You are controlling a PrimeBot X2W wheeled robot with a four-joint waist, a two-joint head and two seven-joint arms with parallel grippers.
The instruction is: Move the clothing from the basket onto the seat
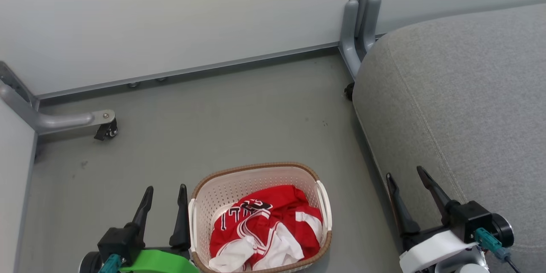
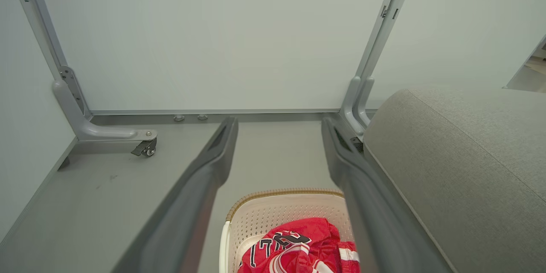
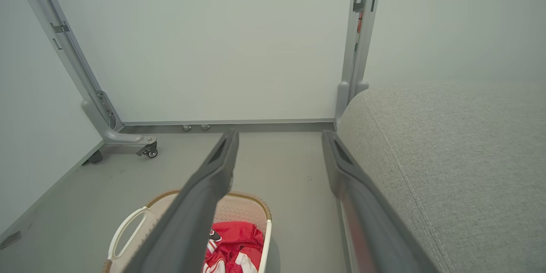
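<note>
Hovering just left of the basket [image 1: 256, 166], the left gripper [image 1: 166, 187]: both dark fingers spread wide, nothing between them, tips pointing away from the robot.

The basket sits on the grey floor [image 1: 213, 115]. The clothing [image 1: 264, 226] lies bunched inside it, red with white panels, black lettering on the upper fold (one garment or two, cannot tell from the heap).

Well right of the basket, the right gripper [image 1: 404, 172]: fingers likewise apart and empty.

Further right of the basket and higher than its rim, the seat [image 1: 460, 94]: bare grey fabric, no garment on it.

Judgement: first step, the reach; no cloth lifted yet. The next move calls for one gripper to swing over the basket's rim, tip down into the heap and close on a raised fold, not on the plastic wall. The left gripper is nearer the basket; the right is better placed for the drop. Soft cloth may trail, so it should lift clear of the basket's rim before carrying right.
</note>
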